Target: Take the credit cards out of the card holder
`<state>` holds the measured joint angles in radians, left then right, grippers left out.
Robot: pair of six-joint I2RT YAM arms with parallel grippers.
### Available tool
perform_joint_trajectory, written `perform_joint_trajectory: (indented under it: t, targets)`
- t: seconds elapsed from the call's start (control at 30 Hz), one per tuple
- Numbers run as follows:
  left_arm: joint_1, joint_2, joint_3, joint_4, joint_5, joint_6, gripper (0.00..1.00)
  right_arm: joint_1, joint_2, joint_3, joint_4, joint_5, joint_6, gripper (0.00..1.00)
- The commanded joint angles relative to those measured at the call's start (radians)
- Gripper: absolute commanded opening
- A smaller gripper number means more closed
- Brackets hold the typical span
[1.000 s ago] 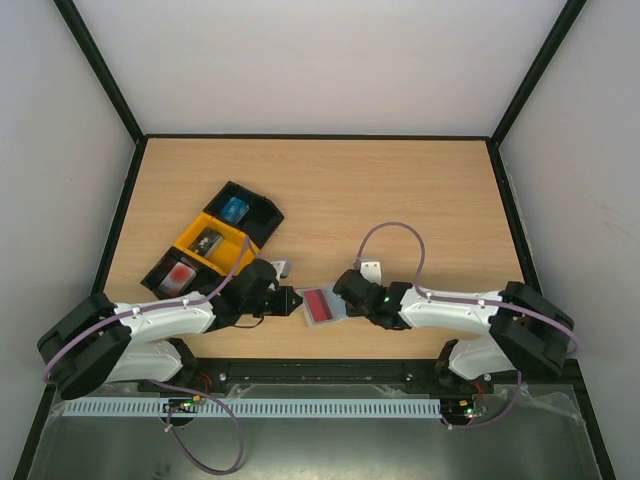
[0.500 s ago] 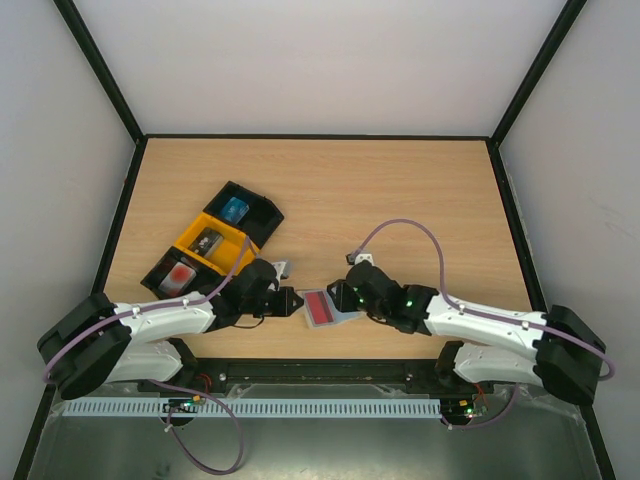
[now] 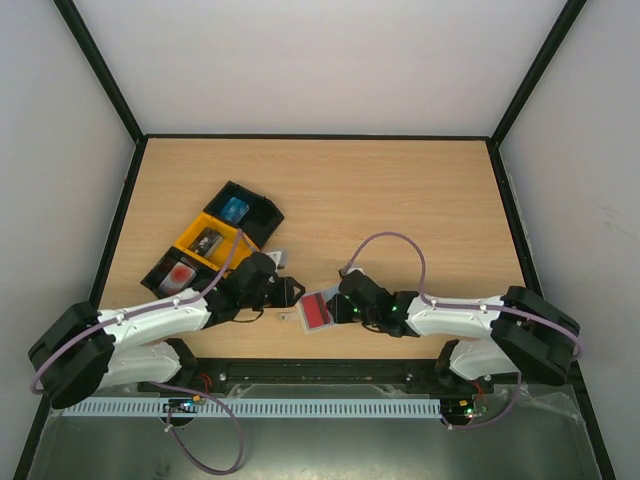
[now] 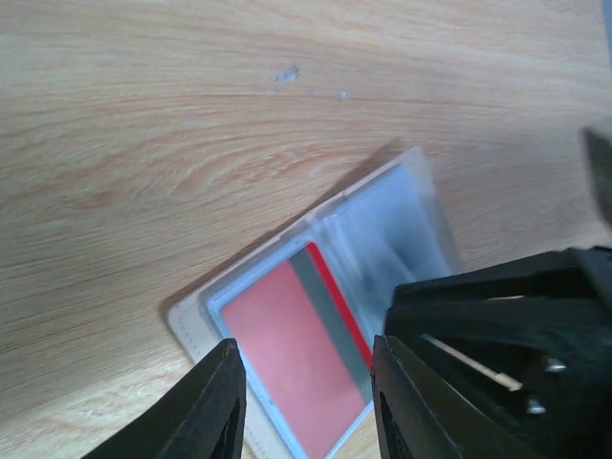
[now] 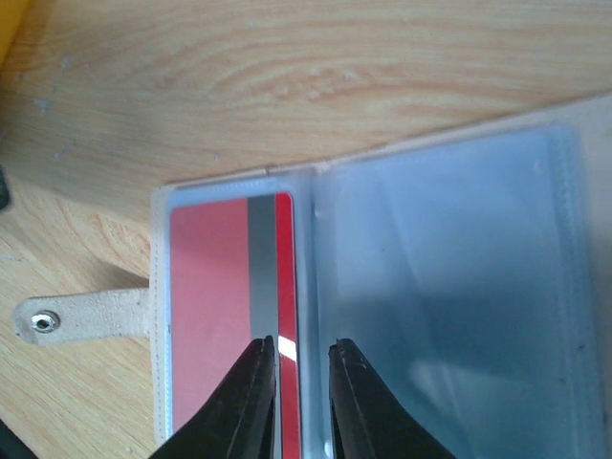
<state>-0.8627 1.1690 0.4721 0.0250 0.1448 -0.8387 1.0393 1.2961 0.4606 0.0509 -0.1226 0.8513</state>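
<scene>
The card holder [image 3: 305, 318] lies open near the table's front edge, pale blue sleeves up. A red credit card [image 5: 206, 316] with a grey stripe sits in its left sleeve, and the right sleeve [image 5: 449, 287] looks empty. A beige tab [image 5: 81, 316] with a snap sticks out to the left. My right gripper [image 5: 304, 392] hovers over the card's inner edge at the fold, jaws a narrow gap apart and holding nothing. My left gripper [image 4: 306, 406] is open, with its fingers straddling the card end of the holder [image 4: 287, 354]. In the top view both grippers, left [image 3: 292, 293] and right [image 3: 338, 305], meet at the holder.
Black-and-yellow compartment trays [image 3: 210, 245] stand just behind my left arm, with a bright blue item [image 3: 236, 209] and a red item [image 3: 180, 275] in them. The black right gripper [image 4: 516, 325] fills the lower right of the left wrist view. The table's front edge runs just below the holder.
My right gripper has moved left over the holder, its arm folding back. The holder has shifted slightly left and nearer. My left gripper has edged up a little.
</scene>
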Motion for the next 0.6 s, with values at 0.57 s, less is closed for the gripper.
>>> perform_joint_trajectory:
  t: [0.57]
  targets:
    - [0.003,0.223,-0.061,0.273,0.147,-0.017,0.17,-0.002,0.082,-0.079,0.173,-0.059,0.025,0.17]
